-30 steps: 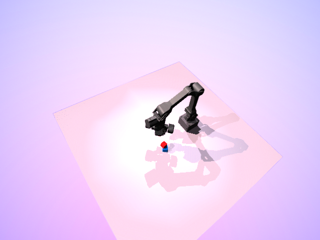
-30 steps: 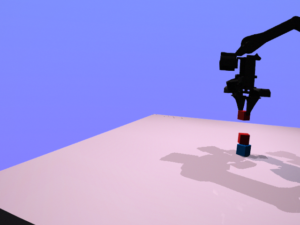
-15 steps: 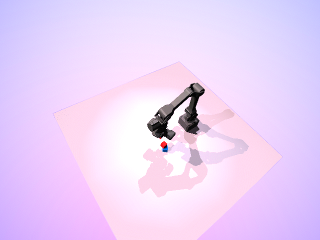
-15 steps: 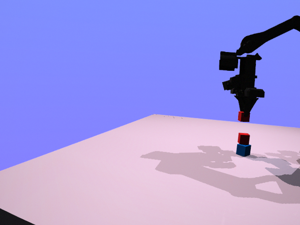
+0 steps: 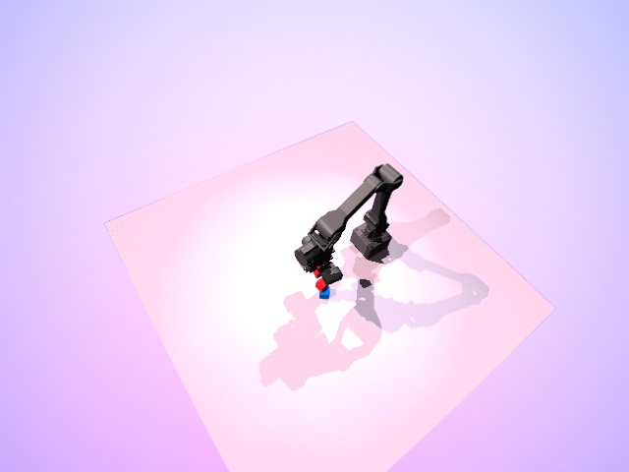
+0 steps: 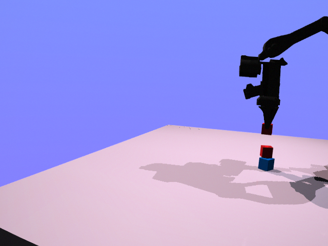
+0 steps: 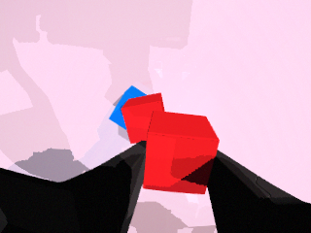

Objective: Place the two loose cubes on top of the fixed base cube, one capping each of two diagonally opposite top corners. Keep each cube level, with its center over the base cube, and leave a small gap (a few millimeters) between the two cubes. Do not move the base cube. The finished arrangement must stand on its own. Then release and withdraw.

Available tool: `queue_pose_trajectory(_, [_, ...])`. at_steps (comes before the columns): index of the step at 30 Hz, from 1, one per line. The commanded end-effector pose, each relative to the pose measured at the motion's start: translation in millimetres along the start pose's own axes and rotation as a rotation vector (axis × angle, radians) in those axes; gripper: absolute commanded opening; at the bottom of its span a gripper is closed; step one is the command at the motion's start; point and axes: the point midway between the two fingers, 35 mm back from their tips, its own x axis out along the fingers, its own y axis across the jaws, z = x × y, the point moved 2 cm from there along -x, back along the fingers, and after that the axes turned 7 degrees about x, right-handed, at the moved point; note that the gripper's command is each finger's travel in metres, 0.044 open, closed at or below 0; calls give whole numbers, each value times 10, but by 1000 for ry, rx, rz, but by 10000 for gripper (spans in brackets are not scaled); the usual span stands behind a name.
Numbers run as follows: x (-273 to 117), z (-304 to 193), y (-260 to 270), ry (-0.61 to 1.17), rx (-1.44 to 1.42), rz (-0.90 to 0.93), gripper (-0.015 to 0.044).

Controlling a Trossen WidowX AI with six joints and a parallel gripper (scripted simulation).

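Note:
A blue base cube [image 5: 324, 294] [image 6: 266, 164] [image 7: 120, 112] stands on the pale pink floor. A red cube [image 5: 319, 284] [image 6: 266, 151] [image 7: 139, 116] sits on top of it, shifted toward one corner and turned against the base. My gripper [image 5: 320, 274] [image 6: 267, 124] [image 7: 177, 151] points straight down and is shut on a second red cube [image 5: 316, 272] [image 6: 266, 129] [image 7: 177, 151]. The held cube hangs about one cube height above the stack, nearly over it. In the wrist view it overlaps the placed cube and hides part of the base.
The arm's base [image 5: 371, 244] stands to the right of the stack, a short way off. A small dark patch of the arm's shadow lies on the floor between them. Arm shadows fall across the floor around the stack.

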Motion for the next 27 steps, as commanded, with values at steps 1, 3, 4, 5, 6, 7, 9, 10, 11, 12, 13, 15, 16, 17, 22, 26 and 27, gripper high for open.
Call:
queue_pose_trajectory(1, [7, -12, 50, -2, 96, -3, 105])
queue_pose_trajectory(3, [9, -23, 78, -2, 155, -3, 105])
queue_pose_trajectory(4, [10, -28, 92, -2, 185, -2, 105])
queue_pose_trajectory(5, [11, -33, 105, -2, 215, -2, 105])
queue_pose_trajectory(6, [12, -38, 119, -2, 245, -2, 105])
queue_pose_trajectory(7, [13, -44, 133, -2, 275, -2, 105])
queue_pose_trajectory(9, [16, -55, 160, -2, 335, -2, 105])
queue_pose_trajectory(10, [17, -60, 174, -2, 365, -1, 105])
queue_pose_trajectory(11, [18, -66, 188, -1, 395, -1, 105])
queue_pose_trajectory(12, [19, -72, 201, -1, 424, -1, 105])
queue_pose_trajectory(13, [20, -77, 215, -1, 454, -1, 105])
queue_pose_trajectory(15, [22, -89, 242, -1, 514, -1, 105])
queue_pose_trajectory(16, [23, -95, 256, -1, 544, -1, 105])
queue_pose_trajectory(17, [24, -101, 269, -1, 574, 0, 105])
queue_pose_trajectory(22, [30, -133, 336, 0, 723, 0, 105])
queue_pose_trajectory(26, [34, -159, 389, 0, 843, 1, 105])
queue_pose_trajectory(27, [35, -166, 403, 0, 873, 1, 105])
